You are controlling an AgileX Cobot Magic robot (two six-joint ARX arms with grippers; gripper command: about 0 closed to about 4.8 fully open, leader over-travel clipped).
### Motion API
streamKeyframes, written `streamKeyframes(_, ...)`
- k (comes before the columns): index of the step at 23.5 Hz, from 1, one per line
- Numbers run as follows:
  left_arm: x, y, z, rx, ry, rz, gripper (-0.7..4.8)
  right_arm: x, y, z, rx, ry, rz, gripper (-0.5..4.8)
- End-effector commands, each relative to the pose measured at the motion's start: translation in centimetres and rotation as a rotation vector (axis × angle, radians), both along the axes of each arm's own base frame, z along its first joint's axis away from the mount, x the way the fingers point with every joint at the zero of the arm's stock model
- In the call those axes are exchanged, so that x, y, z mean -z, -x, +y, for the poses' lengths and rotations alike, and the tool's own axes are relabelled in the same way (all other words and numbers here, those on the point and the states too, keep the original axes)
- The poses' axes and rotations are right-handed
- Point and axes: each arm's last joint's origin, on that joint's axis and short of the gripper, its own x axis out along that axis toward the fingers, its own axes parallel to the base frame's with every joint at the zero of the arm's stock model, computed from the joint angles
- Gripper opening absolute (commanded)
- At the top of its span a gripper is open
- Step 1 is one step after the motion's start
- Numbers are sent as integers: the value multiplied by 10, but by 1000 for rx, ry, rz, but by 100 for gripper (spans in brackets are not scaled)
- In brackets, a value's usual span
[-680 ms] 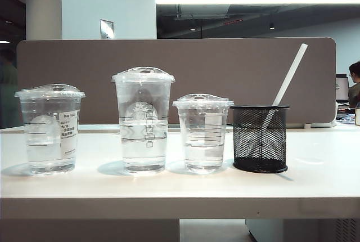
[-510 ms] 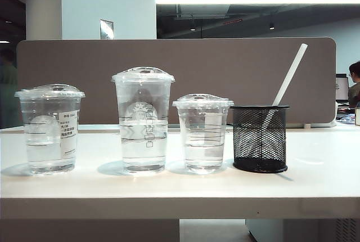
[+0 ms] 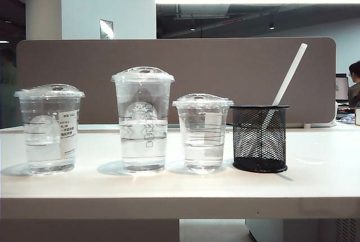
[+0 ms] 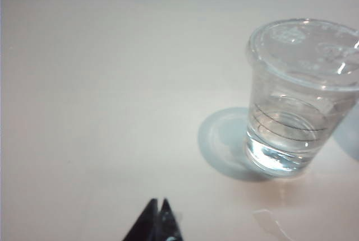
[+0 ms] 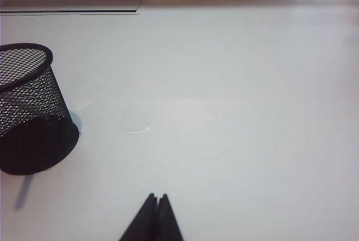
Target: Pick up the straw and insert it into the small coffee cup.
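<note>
Three cups stood in a row on the table [image 3: 315,180], with the small coffee cup [image 3: 203,132] just beside the mesh holder [image 3: 260,138].
To start well, the right gripper [image 5: 156,197], fingers together, needed to open and take the straw [image 3: 289,76] high on its leaning shaft; the left gripper [image 4: 159,202] hung closed too.

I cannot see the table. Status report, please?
Left gripper and right gripper shut, empty. Straw leaning in mesh holder, beside small coffee cup. Nothing blocking.

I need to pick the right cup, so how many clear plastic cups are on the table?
3, in a row left of the black mesh holder: the wide labelled cup far left, the tallest cup in the middle, the small coffee cup beside the holder. None appears hidden.
</note>
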Motion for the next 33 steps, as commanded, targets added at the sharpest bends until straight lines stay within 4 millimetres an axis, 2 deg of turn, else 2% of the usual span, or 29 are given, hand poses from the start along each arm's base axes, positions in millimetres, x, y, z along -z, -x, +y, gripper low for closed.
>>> streamKeyframes(1,-26,6,-1,8,10,104,-4,1,0,0,0,1,-5,-8)
streamKeyframes(2,-42,7,-1,7,13,142,-4,1,0,0,0,1,-5,-8)
streamKeyframes(6,-78,4,-1,8,13,141,-4,1,0,0,0,1,-5,-8)
streamKeyframes(8,-122,8,-1,9,8,72,-4,1,0,0,0,1,-5,-8)
streamKeyframes(10,-147,13,-1,9,3,13,-4,1,0,0,0,1,-5,-8)
streamKeyframes(15,-204,36,-6,58,-8,-167,-4,1,0,0,0,1,-5,-8)
streamKeyframes(17,-240,61,-9,137,-4,-305,-4,1,0,0,0,1,-5,-8)
streamKeyframes(18,-249,69,-9,165,0,-343,-4,1,0,0,0,1,-5,-8)
streamKeyframes(23,-279,97,-7,249,21,-491,-4,1,0,0,0,1,-5,-8)
streamKeyframes(26,-294,123,-1,294,58,-525,-4,1,0,0,0,1,-5,-8)
streamKeyframes(29,-290,143,4,299,75,-420,-4,1,0,0,0,1,-5,-8)
streamKeyframes(32,-273,176,11,284,133,-163,-4,1,0,0,0,1,-5,-8)
streamKeyframes(33,-270,181,12,282,129,-126,-4,1,0,0,0,1,-5,-8)
